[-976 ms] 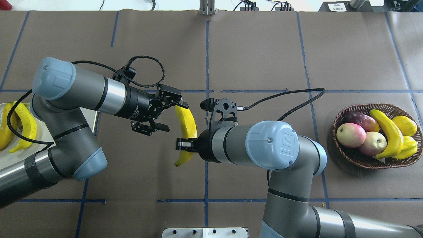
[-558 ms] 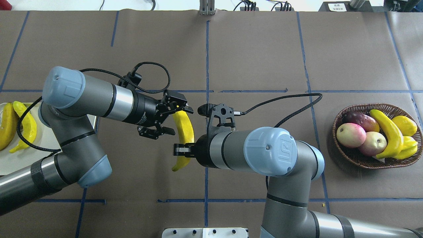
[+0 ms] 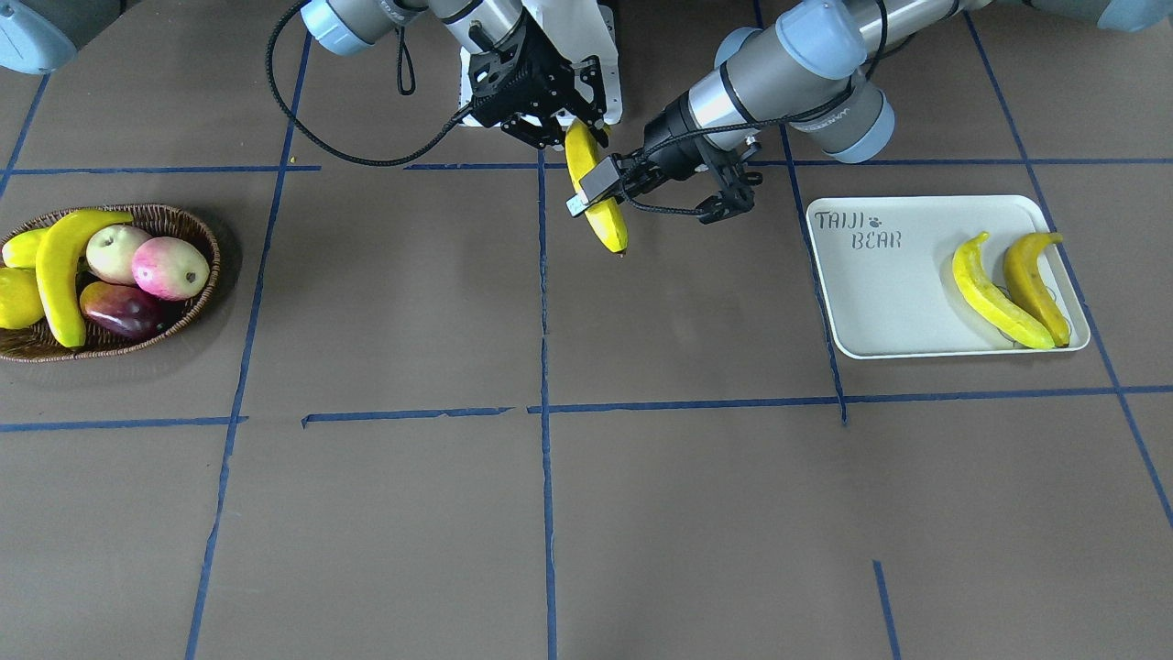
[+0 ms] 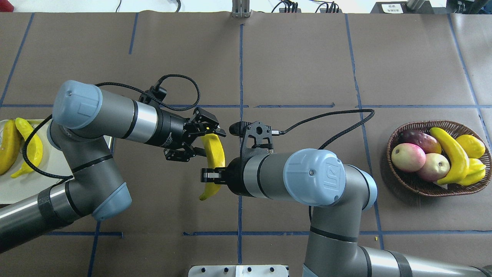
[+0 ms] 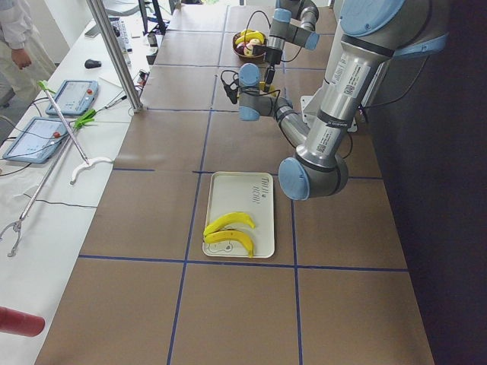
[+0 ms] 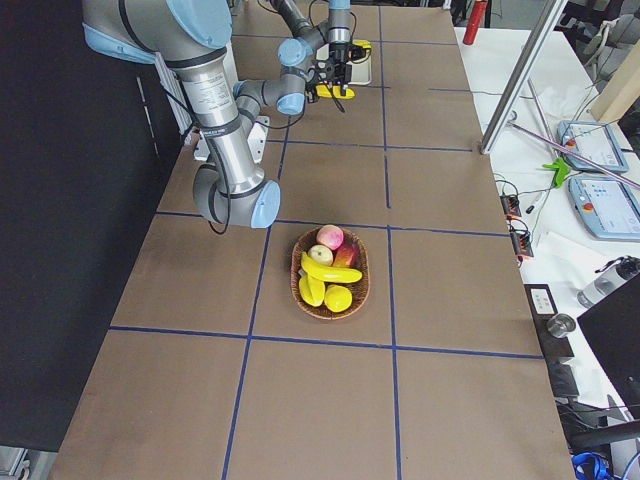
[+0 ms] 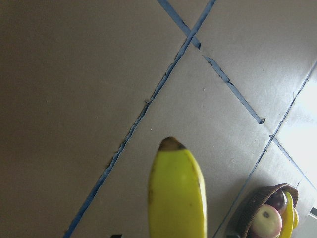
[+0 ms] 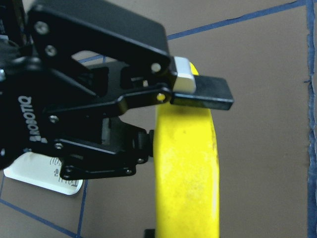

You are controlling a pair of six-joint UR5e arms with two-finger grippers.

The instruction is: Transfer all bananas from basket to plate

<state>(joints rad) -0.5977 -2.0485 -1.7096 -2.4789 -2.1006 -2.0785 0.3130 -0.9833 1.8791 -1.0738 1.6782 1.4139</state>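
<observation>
My right gripper is shut on the lower part of a yellow banana and holds it above the table's middle. It also shows in the front view. My left gripper is open, its fingers straddling the banana's upper end. One pad lies across the banana. One more banana lies in the wicker basket at the right. Two bananas lie on the white plate at the left.
The basket also holds pink-green round fruits, a dark purple fruit and short yellow fruits. A white mount plate sits at the robot's edge. A side bench with tablets runs along the far side.
My left arm has moved right, so its open fingers now reach around the banana's upper end. My right gripper has shifted slightly left with the banana.
</observation>
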